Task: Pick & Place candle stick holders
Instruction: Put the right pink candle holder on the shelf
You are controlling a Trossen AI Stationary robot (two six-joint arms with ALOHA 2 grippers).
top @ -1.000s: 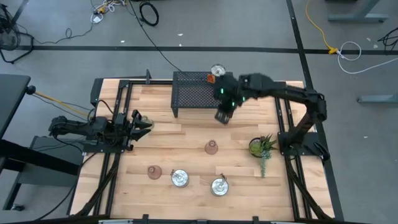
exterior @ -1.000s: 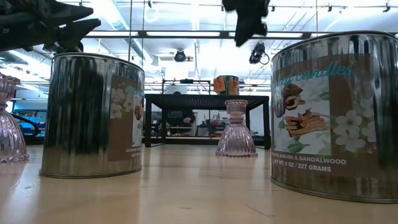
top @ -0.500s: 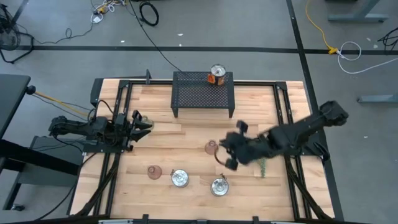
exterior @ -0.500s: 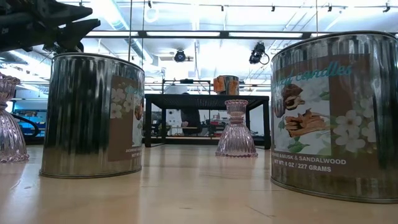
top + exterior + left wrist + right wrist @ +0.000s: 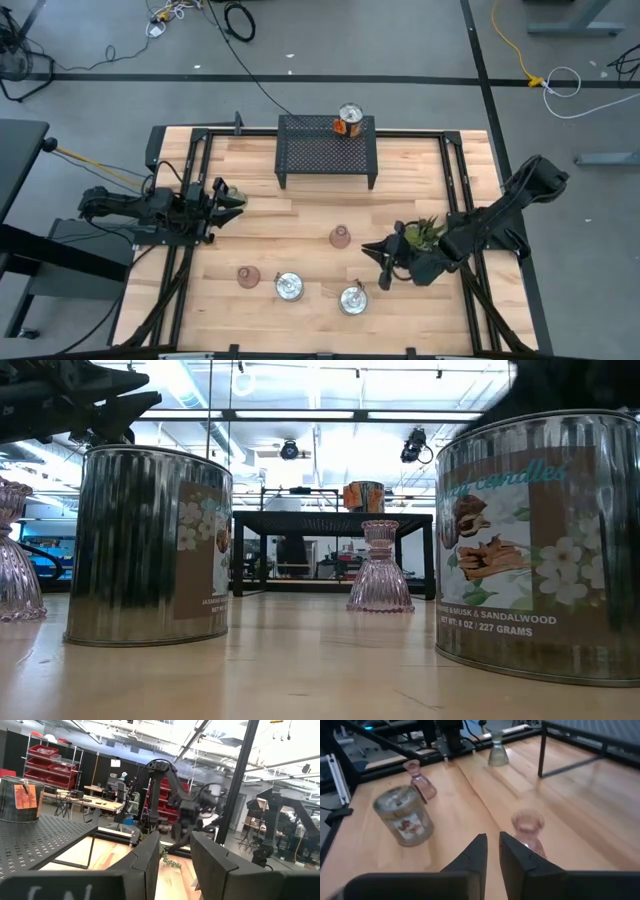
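Observation:
One pinkish-brown holder (image 5: 340, 236) stands upright on its wide base at the table's middle; it also shows in the right wrist view (image 5: 527, 827). A second (image 5: 247, 275) stands near the front left. The pale green holder (image 5: 497, 752) stands by the left arm. My right gripper (image 5: 384, 262) is well above the table, to the right of the middle holder and pointing at it. Its fingers (image 5: 491, 840) are slightly open and empty. My left gripper (image 5: 232, 197) waits at the table's left, open and empty (image 5: 175, 837).
Two silvery tins (image 5: 289, 287) (image 5: 352, 299) stand near the front edge, the right one close to my right gripper. A potted plant (image 5: 422, 234) sits under the right arm. A black mesh rack (image 5: 326, 148) at the far side carries a third tin (image 5: 349, 120).
My right gripper has swung from beside the rack toward the table's near edge and partway down, still well above the table. It came close to the middle holder, then drew back a little toward the right edge. It now points left at that holder. The holders and tins have not moved.

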